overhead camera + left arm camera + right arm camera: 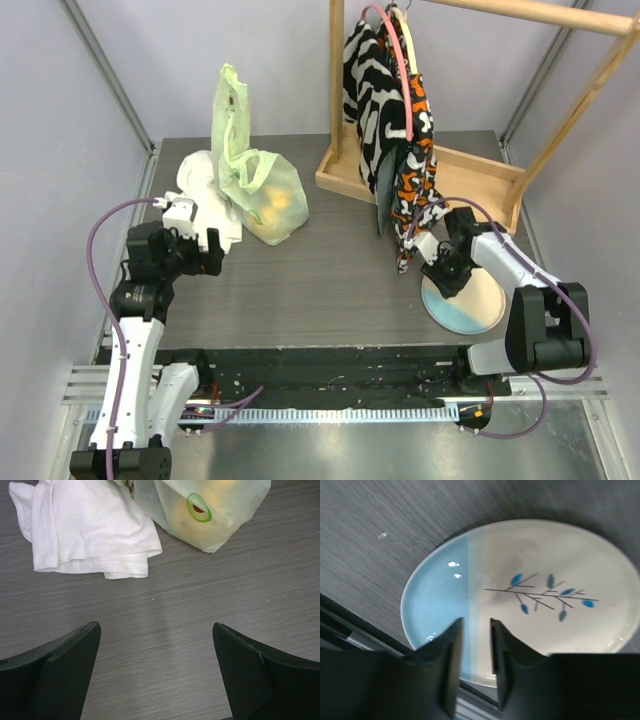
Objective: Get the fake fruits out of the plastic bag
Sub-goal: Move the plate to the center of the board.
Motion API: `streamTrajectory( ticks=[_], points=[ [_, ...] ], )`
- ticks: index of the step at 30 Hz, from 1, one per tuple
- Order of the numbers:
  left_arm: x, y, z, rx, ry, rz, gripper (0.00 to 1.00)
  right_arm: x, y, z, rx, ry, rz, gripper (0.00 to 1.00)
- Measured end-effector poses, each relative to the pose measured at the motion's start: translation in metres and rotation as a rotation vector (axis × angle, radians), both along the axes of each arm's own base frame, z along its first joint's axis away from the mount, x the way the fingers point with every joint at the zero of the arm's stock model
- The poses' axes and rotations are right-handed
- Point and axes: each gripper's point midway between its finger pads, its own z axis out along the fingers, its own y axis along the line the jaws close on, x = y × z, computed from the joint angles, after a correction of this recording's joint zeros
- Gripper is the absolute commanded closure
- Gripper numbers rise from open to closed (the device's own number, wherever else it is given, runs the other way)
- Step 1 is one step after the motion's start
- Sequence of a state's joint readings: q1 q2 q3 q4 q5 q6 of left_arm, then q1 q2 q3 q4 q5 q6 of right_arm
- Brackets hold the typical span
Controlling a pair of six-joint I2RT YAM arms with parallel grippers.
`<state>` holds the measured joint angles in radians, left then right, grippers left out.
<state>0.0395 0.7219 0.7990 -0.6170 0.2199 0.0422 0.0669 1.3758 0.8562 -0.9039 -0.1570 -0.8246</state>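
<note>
The pale green plastic bag (pixel 262 195) stands at the back left of the table, its handle loops (pixel 228 100) sticking up. Yellow-orange fruit (pixel 277 200) shows through its wall. In the left wrist view the bag (pixel 220 525) is at the top, with a green avocado half (pixel 198 507) printed on its wall. The fruits show as a yellow blur. My left gripper (pixel 207 250) (pixel 155 626) is wide open and empty, high over bare table, short of the bag. My right gripper (pixel 440 265) (pixel 476 630) hovers over the plate, its jaws a narrow gap apart and holding nothing.
A white cloth (pixel 200 180) (pixel 90 530) lies against the bag's left side. A blue and cream plate (pixel 463 300) (pixel 545 560) sits front right. A wooden rack (pixel 430 170) with patterned garments on hangers (pixel 395 120) stands at the back right.
</note>
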Motion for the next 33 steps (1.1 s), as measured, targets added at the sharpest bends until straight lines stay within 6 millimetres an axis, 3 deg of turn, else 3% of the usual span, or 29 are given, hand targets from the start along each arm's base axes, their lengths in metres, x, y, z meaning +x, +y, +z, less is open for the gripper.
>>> streamTrajectory(
  ticks=[4, 8, 17, 22, 26, 28, 31, 33],
  points=[
    [-0.001, 0.002, -0.002, 0.008, 0.010, 0.005, 0.00, -0.015, 0.000, -0.026, -0.030, 0.103, 0.077, 0.76],
    [-0.003, 0.004, -0.004, 0.027, 0.017, 0.006, 0.00, -0.010, 0.009, -0.029, -0.072, 0.098, 0.194, 0.77],
    [-0.006, 0.016, -0.003, 0.057, 0.011, 0.053, 0.00, -0.006, 0.090, -0.031, -0.180, 0.183, 0.604, 0.77],
    [-0.006, 0.016, -0.002, 0.049, 0.010, 0.061, 0.00, 0.002, 0.161, -0.029, -0.123, 0.228, 0.713, 0.77],
    [-0.006, 0.018, -0.001, 0.039, 0.010, 0.078, 0.00, 0.021, 0.258, -0.025, 0.019, 0.165, 0.747, 0.77],
    [-0.006, 0.019, 0.004, 0.030, 0.009, 0.090, 0.00, 0.035, 0.317, -0.021, 0.138, 0.101, 0.750, 0.76],
    [0.001, 0.019, 0.030, 0.015, -0.034, 0.094, 0.00, 0.051, 0.385, -0.010, 0.293, -0.009, 0.753, 0.71],
    [0.009, 0.017, 0.060, 0.006, -0.096, 0.082, 0.00, 0.051, 0.400, 0.001, 0.340, -0.035, 0.746, 0.71]
  ],
)
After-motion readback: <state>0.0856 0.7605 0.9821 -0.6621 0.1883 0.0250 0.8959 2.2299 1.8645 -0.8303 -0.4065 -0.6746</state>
